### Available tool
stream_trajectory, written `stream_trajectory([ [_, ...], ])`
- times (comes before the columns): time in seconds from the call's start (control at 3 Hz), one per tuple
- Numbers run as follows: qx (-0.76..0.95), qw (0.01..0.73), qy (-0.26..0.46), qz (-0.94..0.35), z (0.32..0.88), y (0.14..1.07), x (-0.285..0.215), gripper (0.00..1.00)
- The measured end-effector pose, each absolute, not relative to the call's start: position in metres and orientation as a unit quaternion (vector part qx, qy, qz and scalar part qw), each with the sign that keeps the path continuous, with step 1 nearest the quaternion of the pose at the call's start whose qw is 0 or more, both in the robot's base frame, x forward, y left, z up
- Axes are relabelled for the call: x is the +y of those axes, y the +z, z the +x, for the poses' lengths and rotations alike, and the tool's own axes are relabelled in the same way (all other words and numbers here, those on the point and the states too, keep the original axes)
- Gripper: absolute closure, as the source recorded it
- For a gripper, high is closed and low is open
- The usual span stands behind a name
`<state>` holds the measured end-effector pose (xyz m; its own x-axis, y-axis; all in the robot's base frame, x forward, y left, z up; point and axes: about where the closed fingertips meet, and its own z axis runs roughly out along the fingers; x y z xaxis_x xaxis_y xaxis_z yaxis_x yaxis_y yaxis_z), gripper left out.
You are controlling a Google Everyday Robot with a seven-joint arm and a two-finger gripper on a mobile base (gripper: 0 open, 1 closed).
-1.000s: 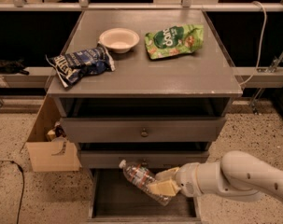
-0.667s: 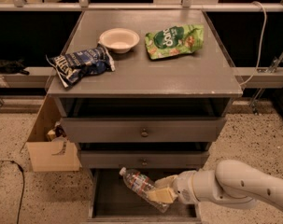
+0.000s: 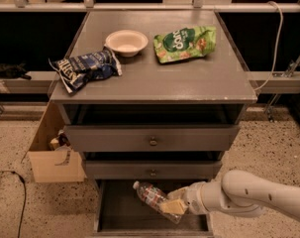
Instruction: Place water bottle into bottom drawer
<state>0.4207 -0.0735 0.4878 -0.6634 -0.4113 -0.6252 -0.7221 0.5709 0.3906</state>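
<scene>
The water bottle is a clear crinkled bottle with a white cap pointing up-left and a red-and-white band. It is tilted, low over the open bottom drawer, which has a dark floor and low grey sides. My gripper reaches in from the right on a white arm. It is shut on the bottle's lower end, with tan pads around it. The bottle's base is visible just beyond the pads.
Two upper drawers with brass knobs are partly open above. On the cabinet top lie a blue chip bag, a white bowl and a green snack bag. A cardboard box stands at the left.
My gripper has moved down and a little left with the bottle, from the level of the middle drawer's lower edge to low over the bottom drawer.
</scene>
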Motion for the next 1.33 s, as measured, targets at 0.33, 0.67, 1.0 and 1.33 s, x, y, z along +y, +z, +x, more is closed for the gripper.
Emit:
stream_trajectory([
  [0.33, 0.862, 0.245, 0.309, -0.317, 0.439, 0.467, -0.095, 1.00],
  [0.67, 0.862, 0.245, 0.309, -0.317, 0.439, 0.467, -0.095, 1.00],
  [1.0, 0.867, 0.232, 0.295, -0.328, 0.459, 0.438, -0.086, 1.00],
  [1.33, 0.875, 0.209, 0.278, -0.337, 0.490, 0.379, -0.076, 1.00],
])
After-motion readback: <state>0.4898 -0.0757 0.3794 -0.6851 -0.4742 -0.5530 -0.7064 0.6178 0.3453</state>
